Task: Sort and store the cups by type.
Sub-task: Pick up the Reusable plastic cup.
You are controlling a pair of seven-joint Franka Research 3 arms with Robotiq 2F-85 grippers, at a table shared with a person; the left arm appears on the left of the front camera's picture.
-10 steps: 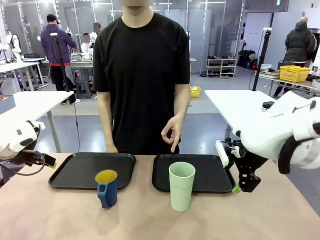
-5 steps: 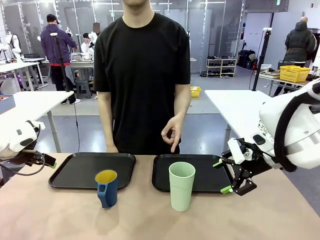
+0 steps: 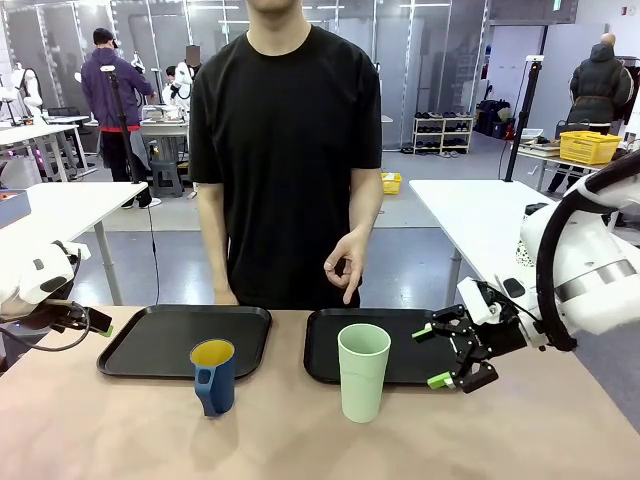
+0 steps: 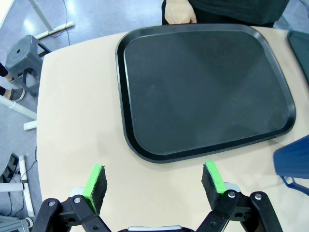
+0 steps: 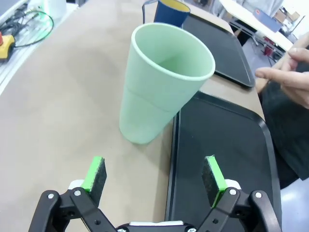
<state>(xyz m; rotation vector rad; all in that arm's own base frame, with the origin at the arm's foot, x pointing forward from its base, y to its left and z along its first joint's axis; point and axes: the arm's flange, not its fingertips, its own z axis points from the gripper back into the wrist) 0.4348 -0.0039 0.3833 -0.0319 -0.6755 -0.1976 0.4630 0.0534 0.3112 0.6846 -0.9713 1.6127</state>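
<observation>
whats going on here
Nothing is held yet. The blue cup and the mint cup stand on the table, in front of the left tray and right tray. The right tool is open, aimed at the mint cup from the side. The left tool is open near the left tray. A person stands opposite.

1. The tall tumbler (image 3: 363, 372) is a plain pale mint green.
2. The shorter cup (image 3: 214, 376) is dark blue on the outside and yellow-orange on the inside.
3. The left tray (image 3: 150, 345) and the right tray (image 3: 415, 350) are both plain black.
4. The worktop (image 3: 300, 445) is light beige-brown.
5. The left gripper (image 4: 154, 180) and the right gripper (image 3: 430, 356) are black, with bright green pads (image 5: 95, 176).
6. The right arm (image 3: 590, 265) is white.
7. The person's T-shirt (image 3: 285, 150) is black.
</observation>
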